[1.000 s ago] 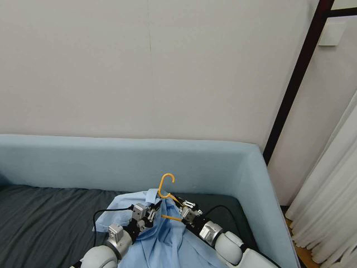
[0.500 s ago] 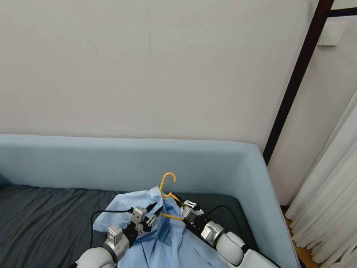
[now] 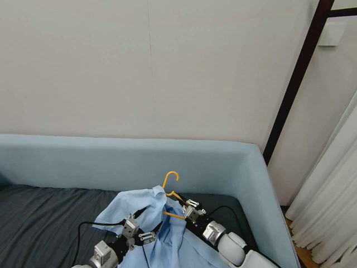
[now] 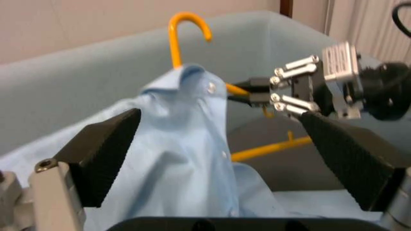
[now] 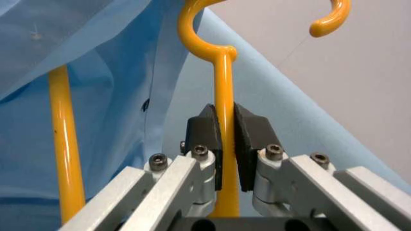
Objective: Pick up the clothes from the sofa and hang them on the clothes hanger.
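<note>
Step judged: dressing the hanger, approx. mid-way. Hanger (image 5: 223, 82) is clamped by R gripper (image 5: 226, 144) on the bar just below the hook neck and is held up over the sofa (image 3: 167, 159) seat, near its R corner. Shirt (image 4: 186, 144) is draped on it: collar sits around the hook base, fabric hangs mostly on robot's L side. The hanger arm on the R gripper's side is seen bare. L gripper (image 4: 218, 120) is spread wide w/ nothing held, just in front of the shirt. Next, prob.: loose fabric to be gripped by L and drawn across the bare arm w/o the collar being dragged off.
</note>
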Motion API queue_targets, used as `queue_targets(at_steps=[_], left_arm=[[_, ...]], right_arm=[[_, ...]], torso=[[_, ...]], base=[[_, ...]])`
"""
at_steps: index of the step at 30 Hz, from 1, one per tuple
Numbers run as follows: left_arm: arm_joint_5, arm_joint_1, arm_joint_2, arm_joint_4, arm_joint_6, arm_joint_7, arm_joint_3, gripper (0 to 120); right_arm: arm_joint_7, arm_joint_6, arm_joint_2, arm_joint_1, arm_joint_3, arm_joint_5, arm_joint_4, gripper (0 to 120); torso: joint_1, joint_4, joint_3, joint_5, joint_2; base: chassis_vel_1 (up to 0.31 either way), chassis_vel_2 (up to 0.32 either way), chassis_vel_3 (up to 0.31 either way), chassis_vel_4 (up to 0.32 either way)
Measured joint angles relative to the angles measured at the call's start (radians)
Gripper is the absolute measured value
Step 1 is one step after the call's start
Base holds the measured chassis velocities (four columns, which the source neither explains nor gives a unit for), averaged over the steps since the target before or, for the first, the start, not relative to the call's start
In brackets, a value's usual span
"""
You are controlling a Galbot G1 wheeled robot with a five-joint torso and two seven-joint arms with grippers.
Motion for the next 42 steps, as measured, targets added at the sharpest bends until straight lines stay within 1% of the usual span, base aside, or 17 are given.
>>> queue_targets(at_steps=[4,8,9,13,14,15,18,20,24,25,30,31,34,35,39,41,42], left_arm=[[-0.056,-0.012,0.005,-0.017,0.000,-0.019,-0.033,100],[-0.176,-0.091,0.007,-0.032,0.079,-0.066,-0.041,100],[-0.176,-0.091,0.007,-0.032,0.079,-0.066,-0.041,100],[-0.300,-0.186,0.077,-0.013,0.157,-0.027,-0.038,100],[-0.315,-0.198,0.104,-0.002,0.164,-0.001,-0.036,100],[-0.315,-0.198,0.104,-0.002,0.164,-0.001,-0.036,100],[-0.336,-0.234,0.190,0.051,0.154,0.099,-0.028,100],[-0.342,-0.250,0.205,0.070,0.149,0.125,-0.023,100],[-0.363,-0.345,0.243,0.193,0.094,0.342,0.010,100],[-0.363,-0.345,0.243,0.193,0.094,0.342,0.010,100],[-0.388,-0.429,0.248,0.301,0.073,0.522,0.049,99],[-0.388,-0.429,0.248,0.301,0.073,0.522,0.049,99],[-0.397,-0.500,0.231,0.371,0.065,0.667,0.099,100],[-0.397,-0.500,0.231,0.371,0.065,0.667,0.099,100],[-0.398,-0.623,0.202,0.472,0.067,0.795,0.189,100],[-0.398,-0.657,0.194,0.498,0.067,0.814,0.217,100],[-0.398,-0.703,0.184,0.531,0.068,0.828,0.260,100]], right_arm=[[0.008,0.010,0.002,-0.008,0.009,-0.019,-0.001,5],[0.013,0.023,0.001,-0.019,0.019,-0.038,0.002,5],[0.013,0.023,0.001,-0.019,0.019,-0.038,0.002,5],[0.024,0.040,0.002,-0.024,0.033,-0.059,0.004,5],[0.027,0.045,0.005,-0.023,0.035,-0.067,0.002,5],[0.027,0.045,0.005,-0.023,0.035,-0.067,0.002,5],[0.031,0.062,0.020,-0.010,0.035,-0.094,-0.010,5],[0.031,0.065,0.022,-0.007,0.035,-0.099,-0.013,5],[0.039,0.085,0.038,-0.004,0.034,-0.125,-0.028,5],[0.039,0.085,0.038,-0.004,0.034,-0.125,-0.028,5],[0.046,0.099,0.053,0.002,0.031,-0.154,-0.032,5],[0.046,0.099,0.053,0.002,0.031,-0.154,-0.032,5],[0.049,0.104,0.050,-0.001,0.035,-0.164,-0.028,5],[0.049,0.104,0.050,-0.001,0.035,-0.164,-0.028,5],[0.053,0.121,0.043,-0.009,0.047,-0.194,-0.023,5],[0.054,0.126,0.042,-0.010,0.051,-0.203,-0.023,5],[0.055,0.129,0.041,-0.012,0.053,-0.208,-0.021,5]], torso=[[0.000,-0.0001,0.000,-0.0001,0.000],[0.000,-0.0002,0.000,-0.0001,0.000],[0.000,-0.0002,0.000,-0.0001,0.000],[0.000,-0.0005,0.000,-0.0001,0.000],[0.000,-0.0005,0.000,-0.0002,0.000],[0.000,-0.0005,0.000,-0.0002,0.000],[0.000,0.0001,0.000,-0.0001,0.000],[0.000,0.0002,0.000,-0.0001,0.000],[0.000,-0.0004,0.000,-0.0003,0.000],[0.000,-0.0004,0.000,-0.0003,0.000],[0.000,0.0003,0.000,-0.0002,0.000],[0.000,0.0003,0.000,-0.0002,0.000],[0.000,-0.0002,0.000,-0.0002,0.000],[0.000,-0.0002,0.000,-0.0002,0.000],[0.000,-0.0002,0.000,-0.0001,0.000],[0.000,-0.0001,0.000,0.0000,0.000],[0.000,-0.0002,0.000,-0.0002,0.000]], base=[[0.000,0.000,0.000,0.000],[0.000,0.000,0.000,0.000],[0.000,0.000,0.000,0.000],[0.000,0.000,0.000,0.000],[0.000,0.000,0.000,0.000],[0.000,0.000,0.000,0.000],[0.000,0.000,0.000,0.000],[0.000,0.000,0.000,0.000],[0.000,0.000,0.000,0.000],[0.000,0.000,0.000,0.000],[0.000,0.000,0.000,0.000],[0.000,0.000,0.000,0.000],[0.000,0.000,0.000,0.000],[0.000,0.000,0.000,0.000],[0.000,0.000,0.000,0.000],[0.000,0.000,0.000,0.000],[0.000,0.000,0.000,0.000]])
